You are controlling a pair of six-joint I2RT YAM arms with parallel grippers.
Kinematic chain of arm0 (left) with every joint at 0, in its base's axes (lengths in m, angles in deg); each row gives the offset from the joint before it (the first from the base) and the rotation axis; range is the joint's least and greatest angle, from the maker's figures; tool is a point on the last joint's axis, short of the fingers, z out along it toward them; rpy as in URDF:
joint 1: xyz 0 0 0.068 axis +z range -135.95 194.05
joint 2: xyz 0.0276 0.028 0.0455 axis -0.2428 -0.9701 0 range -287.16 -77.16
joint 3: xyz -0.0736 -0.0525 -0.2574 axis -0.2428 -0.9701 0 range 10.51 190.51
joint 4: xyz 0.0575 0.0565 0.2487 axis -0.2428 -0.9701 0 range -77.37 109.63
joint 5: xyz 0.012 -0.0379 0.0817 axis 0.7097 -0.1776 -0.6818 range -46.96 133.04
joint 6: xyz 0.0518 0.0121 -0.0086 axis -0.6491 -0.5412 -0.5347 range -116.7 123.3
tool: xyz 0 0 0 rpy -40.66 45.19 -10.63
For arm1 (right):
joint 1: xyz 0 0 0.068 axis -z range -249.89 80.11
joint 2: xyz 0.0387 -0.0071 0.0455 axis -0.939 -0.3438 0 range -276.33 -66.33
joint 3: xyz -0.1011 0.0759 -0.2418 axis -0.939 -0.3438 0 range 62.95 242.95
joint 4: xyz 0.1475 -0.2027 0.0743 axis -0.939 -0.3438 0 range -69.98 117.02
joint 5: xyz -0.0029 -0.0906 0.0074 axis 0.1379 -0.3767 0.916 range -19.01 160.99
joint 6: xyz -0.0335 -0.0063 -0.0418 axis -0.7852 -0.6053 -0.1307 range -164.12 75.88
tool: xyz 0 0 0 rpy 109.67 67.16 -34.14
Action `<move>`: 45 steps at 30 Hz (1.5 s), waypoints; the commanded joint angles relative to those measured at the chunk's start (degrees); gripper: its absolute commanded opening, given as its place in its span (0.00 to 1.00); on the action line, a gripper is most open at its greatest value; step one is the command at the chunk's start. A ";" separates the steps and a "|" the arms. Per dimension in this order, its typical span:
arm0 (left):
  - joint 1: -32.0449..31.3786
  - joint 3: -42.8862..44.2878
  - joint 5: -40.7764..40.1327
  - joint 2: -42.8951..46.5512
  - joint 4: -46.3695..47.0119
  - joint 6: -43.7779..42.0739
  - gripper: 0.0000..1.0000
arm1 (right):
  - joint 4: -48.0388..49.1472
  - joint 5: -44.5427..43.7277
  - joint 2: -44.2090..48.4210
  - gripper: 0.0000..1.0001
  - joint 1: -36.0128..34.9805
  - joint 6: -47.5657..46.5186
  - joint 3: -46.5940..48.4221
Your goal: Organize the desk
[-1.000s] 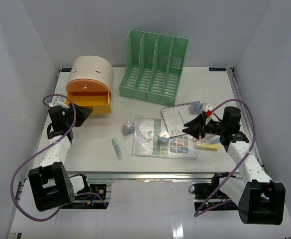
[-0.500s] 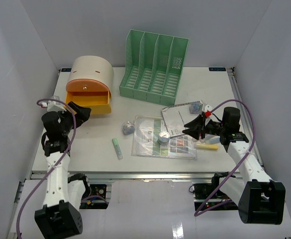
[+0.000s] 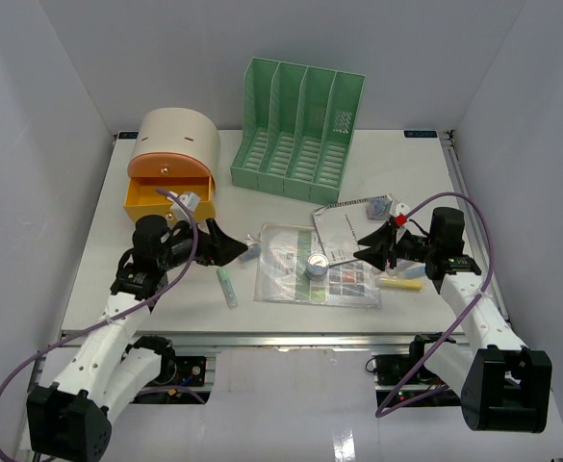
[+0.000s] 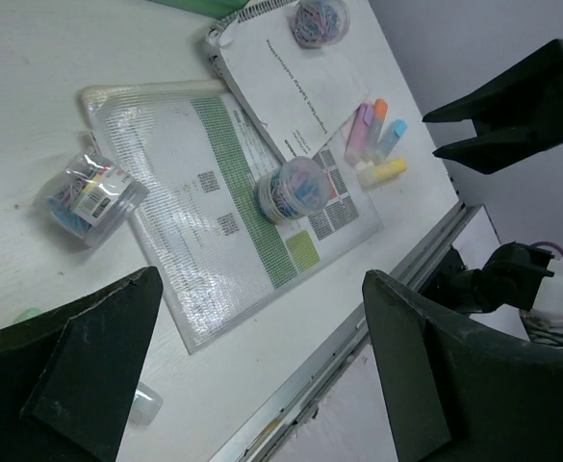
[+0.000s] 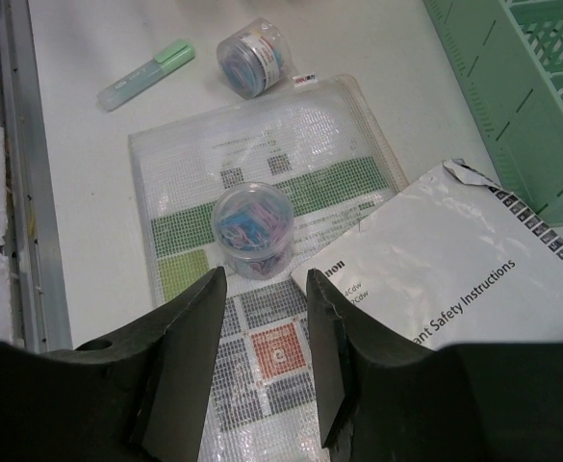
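Observation:
The white desk (image 3: 166, 279) holds scattered stationery. My left gripper (image 3: 231, 245) hovers wide open and empty over a paper-clip jar (image 3: 250, 247) lying on its side and a green highlighter (image 3: 227, 287). In its wrist view the gripper (image 4: 262, 279) spans the desk's front edge, with that jar (image 4: 90, 195) ahead. My right gripper (image 3: 363, 250) is open, narrower, and empty. It points at an upright clip jar (image 5: 253, 227) standing on a clear mesh pouch (image 5: 262, 154), just beyond the gripper (image 5: 265, 279).
A green file rack (image 3: 295, 130) stands at the back. A cream-and-orange drawer box (image 3: 173, 159) sits back left with its drawer out. A booklet (image 3: 348, 223) carries a third jar (image 3: 381, 205). Several highlighters (image 3: 401, 277) lie under the right arm.
My left arm has swung from beside the drawer box to the desk's middle, and its jaws have opened wide. The right gripper has stayed in place and opened slightly.

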 commanded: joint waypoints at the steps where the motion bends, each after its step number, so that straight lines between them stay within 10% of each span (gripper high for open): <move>1: -10.65 3.44 -13.66 -5.04 0.46 0.72 0.98 | -0.18 -0.66 -0.31 0.47 0.16 -0.80 0.80; 14: -29.17 23.65 -64.32 -38.62 -21.05 21.46 0.98 | -0.33 -1.84 -0.57 0.51 2.51 -1.10 0.80; 25: -29.97 32.40 -70.03 -52.56 -27.88 26.97 0.95 | -0.70 -1.84 -0.75 0.51 2.71 -1.50 1.06; 37: -29.90 36.66 -71.57 -58.74 -28.59 26.65 0.71 | -0.97 -1.67 -0.49 0.52 3.05 -1.68 1.15; 45: -29.89 36.47 -70.31 -56.77 -28.57 26.66 0.96 | -0.99 -1.38 -0.40 0.52 3.15 -1.68 1.15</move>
